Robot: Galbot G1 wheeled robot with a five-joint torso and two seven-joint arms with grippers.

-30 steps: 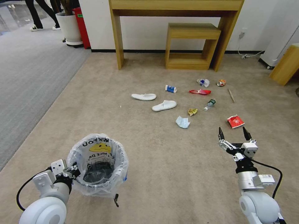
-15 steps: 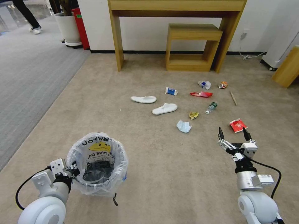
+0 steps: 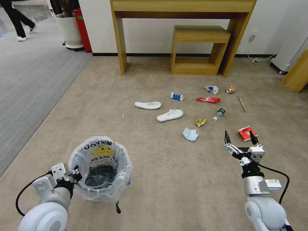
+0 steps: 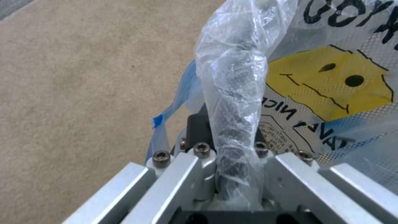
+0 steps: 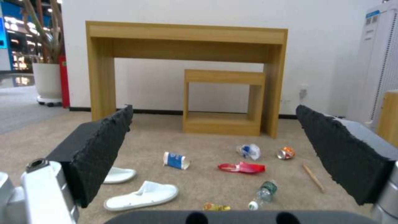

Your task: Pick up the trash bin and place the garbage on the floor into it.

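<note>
Trash bin [image 3: 100, 170] with its clear printed bag sits low at your left, over the beige carpet [image 3: 154, 179], and your left gripper [image 3: 74, 175] is clamped on its near rim; your left wrist view shows the fingers pinching rim and crinkled bag together beside the yellow smiley mark [image 4: 327, 81]. Whether the bin rests on the carpet or hangs just above it, you cannot tell. Against the far wall stands a wooden table [image 3: 179, 9] with a smaller wooden stool [image 3: 197, 48] tucked beneath. Your right gripper [image 3: 240, 138] hovers above the carpet at the right, its black fingers spread wide apart and holding nothing. Ahead of you lies the garbage: two white slippers [image 3: 169, 115] side by side, a blue face mask [image 3: 190, 134] nearest you, a red wrapper [image 3: 247, 132] just beyond your right fingertips, a blue-white paper cup [image 3: 176, 96], a flat red wrapper [image 3: 208, 99], a small bottle [image 3: 218, 114], a crushed orange can [image 3: 230, 89] and a wooden stick [image 3: 242, 104].
</note>
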